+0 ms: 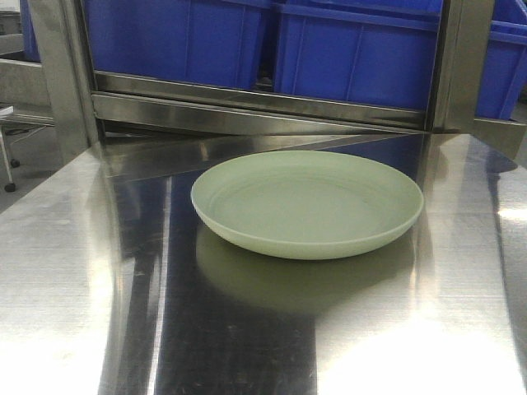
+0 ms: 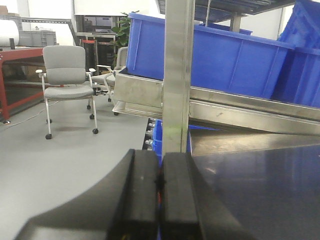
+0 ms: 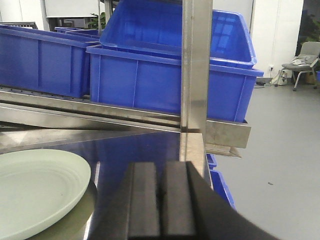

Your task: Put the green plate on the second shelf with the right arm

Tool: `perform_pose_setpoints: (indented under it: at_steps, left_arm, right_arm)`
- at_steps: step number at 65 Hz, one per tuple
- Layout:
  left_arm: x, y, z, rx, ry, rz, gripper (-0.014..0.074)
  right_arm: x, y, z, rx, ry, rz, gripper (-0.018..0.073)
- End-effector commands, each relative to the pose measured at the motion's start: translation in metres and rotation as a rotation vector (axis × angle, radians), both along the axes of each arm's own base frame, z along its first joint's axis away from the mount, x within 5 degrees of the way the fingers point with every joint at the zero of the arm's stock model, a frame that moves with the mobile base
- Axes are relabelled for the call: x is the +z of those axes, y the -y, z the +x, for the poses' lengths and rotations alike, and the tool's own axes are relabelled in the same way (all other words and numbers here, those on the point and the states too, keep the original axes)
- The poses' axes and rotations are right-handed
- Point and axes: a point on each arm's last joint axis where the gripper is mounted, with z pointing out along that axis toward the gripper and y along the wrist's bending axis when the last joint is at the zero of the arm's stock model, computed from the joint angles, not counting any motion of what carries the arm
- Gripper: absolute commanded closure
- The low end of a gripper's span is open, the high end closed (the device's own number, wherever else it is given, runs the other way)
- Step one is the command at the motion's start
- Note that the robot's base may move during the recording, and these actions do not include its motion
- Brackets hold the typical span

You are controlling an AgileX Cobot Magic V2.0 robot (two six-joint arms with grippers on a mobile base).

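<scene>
The pale green plate (image 1: 306, 200) lies flat on the steel table (image 1: 74, 271), near its middle. In the right wrist view the same green plate (image 3: 35, 192) shows at the lower left. My right gripper (image 3: 161, 167) hangs to the right of it, apart from its rim, jaws pressed together and holding nothing. My left gripper (image 2: 160, 156) is also shut and holds nothing, near the table's left edge in front of a steel post (image 2: 177, 75). Neither gripper shows in the front view. The shelf (image 1: 247, 103) with blue bins runs behind the table.
Blue plastic bins (image 1: 354, 49) fill the sloped steel shelf behind the plate. Upright steel posts (image 3: 196, 70) stand at the table's back corners. Grey office chairs (image 2: 67, 82) stand on the floor to the left, another chair (image 3: 302, 62) far right.
</scene>
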Motion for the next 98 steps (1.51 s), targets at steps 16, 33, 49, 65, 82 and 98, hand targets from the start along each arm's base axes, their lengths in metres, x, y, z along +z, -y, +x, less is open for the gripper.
perform_pose_setpoints:
  at_steps: [16, 33, 49, 65, 82, 98]
  left_arm:
    - [-0.006, 0.000, 0.000, -0.005, 0.057, -0.012, 0.0466]
    - [-0.006, 0.000, 0.000, -0.005, 0.057, -0.012, 0.0466]
    - [-0.006, 0.000, 0.000, -0.005, 0.057, -0.012, 0.0466]
    - [-0.006, 0.000, 0.000, -0.005, 0.057, -0.012, 0.0466]
    - [-0.006, 0.000, 0.000, -0.005, 0.057, -0.012, 0.0466]
    - [-0.006, 0.000, 0.000, -0.005, 0.057, -0.012, 0.0466]
  right_arm:
    - [0.015, 0.001, -0.004, -0.005, 0.127, -0.006, 0.0503]
    - [0.039, 0.002, -0.014, -0.002, 0.409, 0.064, 0.0503]
    - [0.107, 0.001, -0.007, 0.052, 0.231, 0.229, 0.0503]
    - [0.187, -0.005, 0.070, 0.015, -0.206, 0.180, 0.0503]
    - [0.168, -0.045, 0.185, 0.152, -0.820, 0.107, 0.0496]
    - [0.102, -0.090, 0.259, 0.266, -1.203, 0.169, 0.0045]
